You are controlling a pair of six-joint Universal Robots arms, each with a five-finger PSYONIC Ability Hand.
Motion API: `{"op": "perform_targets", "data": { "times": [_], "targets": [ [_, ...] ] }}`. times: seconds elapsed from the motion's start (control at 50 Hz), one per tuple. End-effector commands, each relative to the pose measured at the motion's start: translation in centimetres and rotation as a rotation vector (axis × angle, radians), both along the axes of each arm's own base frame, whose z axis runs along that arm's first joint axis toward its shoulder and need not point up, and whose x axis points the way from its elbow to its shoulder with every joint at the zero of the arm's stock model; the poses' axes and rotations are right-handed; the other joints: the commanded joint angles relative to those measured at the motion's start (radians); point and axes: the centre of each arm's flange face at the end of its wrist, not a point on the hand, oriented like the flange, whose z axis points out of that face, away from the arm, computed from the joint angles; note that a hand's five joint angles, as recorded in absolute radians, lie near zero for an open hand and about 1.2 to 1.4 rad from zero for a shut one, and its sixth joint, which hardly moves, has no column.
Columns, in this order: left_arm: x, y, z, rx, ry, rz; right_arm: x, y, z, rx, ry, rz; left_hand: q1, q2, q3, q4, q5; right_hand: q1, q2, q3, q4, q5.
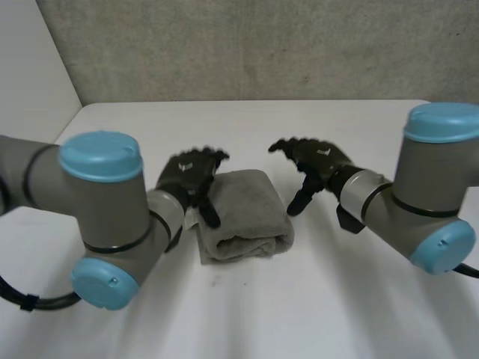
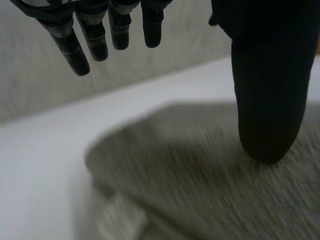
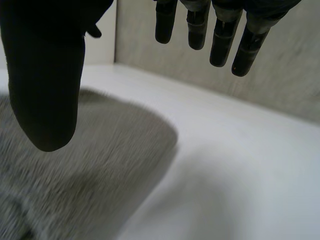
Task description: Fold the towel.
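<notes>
I can read no text, label, brand, number or sign in any of my views.

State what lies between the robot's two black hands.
In the head view, the folded grey towel lies between the left hand and the right hand.
</notes>
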Motion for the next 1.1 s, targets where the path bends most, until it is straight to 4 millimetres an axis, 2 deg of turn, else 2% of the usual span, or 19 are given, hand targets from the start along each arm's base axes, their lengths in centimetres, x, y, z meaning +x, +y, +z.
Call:
{"op": "perform_targets", "data": {
  "times": [0.02, 0.12, 0.24, 0.28, 0.3, 0.34, 0.38, 0.4, 0.44, 0.46, 0.48, 0.5, 0.52, 0.54, 0.56, 0.6, 0.66, 0.76, 1.1],
  "targets": [
    [1.4, 0.6, -3.8, 0.133, -0.093, 0.096, 1.8, 0.1, -3.7, 0.085, 0.121, 0.079, -0.006, 0.011, 0.006, 0.008, -0.026, -0.033, -0.053, -0.042, -0.06, -0.069],
    [2.2, 1.0, -5.0, 0.151, -0.133, 0.137, 2.7, -0.5, -5.8, 0.049, 0.203, 0.115, -0.006, 0.011, 0.006, 0.008, -0.026, -0.033, -0.053, -0.042, -0.06, -0.069],
    [2.3, 1.0, -4.3, 0.133, -0.118, 0.139, 2.9, -0.6, -5.1, 0.009, 0.212, 0.122, -0.006, 0.011, 0.006, 0.008, -0.026, -0.033, -0.053, -0.042, -0.06, -0.069],
    [2.0, 1.0, -2.3, 0.085, -0.082, 0.134, 3.2, -0.2, -2.2, -0.054, 0.183, 0.127, -0.006, 0.011, 0.006, 0.008, -0.026, -0.033, -0.053, -0.042, -0.06, -0.069],
    [2.0, 1.0, -2.3, 0.085, -0.082, 0.134, 3.2, -0.2, -2.2, -0.054, 0.183, 0.127, -0.006, 0.011, 0.006, 0.008, -0.026, -0.033, -0.053, -0.042, -0.06, -0.069],
    [1.9, 0.9, -0.7, 0.049, -0.054, 0.132, 3.0, 0.1, -0.4, -0.091, 0.168, 0.119, -0.006, 0.011, 0.006, 0.008, -0.026, -0.033, -0.053, -0.042, -0.06, -0.069],
    [1.8, 0.8, 3.1, -0.039, 0.008, 0.134, 2.3, 0.6, 3.4, -0.171, 0.135, 0.085, -0.006, 0.011, 0.006, 0.008, -0.026, -0.033, -0.053, -0.042, -0.06, -0.069],
    [1.8, 0.8, 3.1, -0.039, 0.008, 0.134, 2.2, 0.6, 3.4, -0.172, 0.135, 0.084, -0.006, 0.011, 0.006, 0.008, -0.026, -0.033, -0.053, -0.042, -0.06, -0.069],
    [2.2, 0.9, 7.6, -0.135, 0.08, 0.142, 0.8, 1.1, 7.4, -0.263, 0.111, -0.01, -0.006, 0.011, 0.006, 0.008, -0.026, -0.033, -0.053, -0.042, -0.06, -0.069],
    [2.2, 0.9, 7.6, -0.136, 0.08, 0.142, 0.8, 1.1, 7.4, -0.264, 0.111, -0.011, -0.006, 0.011, 0.006, 0.008, -0.026, -0.033, -0.053, -0.042, -0.06, -0.069],
    [2.6, 1.0, 9.8, -0.185, 0.119, 0.15, -0.1, 1.2, 9.5, -0.317, 0.098, -0.08, -0.006, 0.011, 0.006, 0.008, -0.026, -0.033, -0.053, -0.042, -0.06, -0.069],
    [2.6, 1.0, 9.8, -0.185, 0.119, 0.15, -1.2, 1.2, 11.3, -0.364, 0.089, -0.154, -0.006, 0.011, 0.006, 0.008, -0.026, -0.033, -0.053, -0.042, -0.06, -0.069],
    [3.1, 1.3, 11.9, -0.235, 0.154, 0.157, -1.2, 1.2, 11.3, -0.365, 0.089, -0.154, -0.006, 0.011, 0.006, 0.008, -0.026, -0.033, -0.053, -0.042, -0.06, -0.069],
    [4.0, 1.1, 13.7, -0.279, 0.173, 0.179, -2.3, 1.1, 13.0, -0.405, 0.079, -0.227, -0.006, 0.011, 0.006, 0.008, -0.026, -0.033, -0.053, -0.042, -0.06, -0.069],
    [4.0, 1.1, 13.7, -0.28, 0.174, 0.179, -2.3, 1.1, 13.0, -0.406, 0.079, -0.228, -0.006, 0.011, 0.006, 0.008, -0.026, -0.033, -0.053, -0.042, -0.06, -0.069],
    [6.4, 0.2, 16.1, -0.348, 0.149, 0.243, -4.4, 1.1, 15.1, -0.444, 0.074, -0.34, -0.006, 0.011, 0.006, 0.008, -0.026, -0.033, -0.053, -0.042, -0.06, -0.069],
    [8.1, 0.2, 17.3, -0.377, 0.099, 0.278, -5.9, 1.5, 15.9, -0.452, 0.082, -0.399, -0.006, 0.011, 0.006, 0.008, -0.026, -0.033, -0.053, -0.042, -0.06, -0.069],
    [8.7, 0.8, 17.8, -0.37, 0.072, 0.284, -7.3, 2.0, 16.1, -0.436, 0.099, -0.425, -0.006, 0.011, 0.006, 0.008, -0.026, -0.033, -0.053, -0.042, -0.06, -0.069],
    [8.6, 2.1, 17.8, -0.348, 0.067, 0.222, -7.4, 2.4, 15.5, -0.409, 0.117, -0.414, -0.006, 0.011, 0.006, 0.008, -0.026, -0.033, -0.053, -0.042, -0.06, -0.069]
  ]
}}
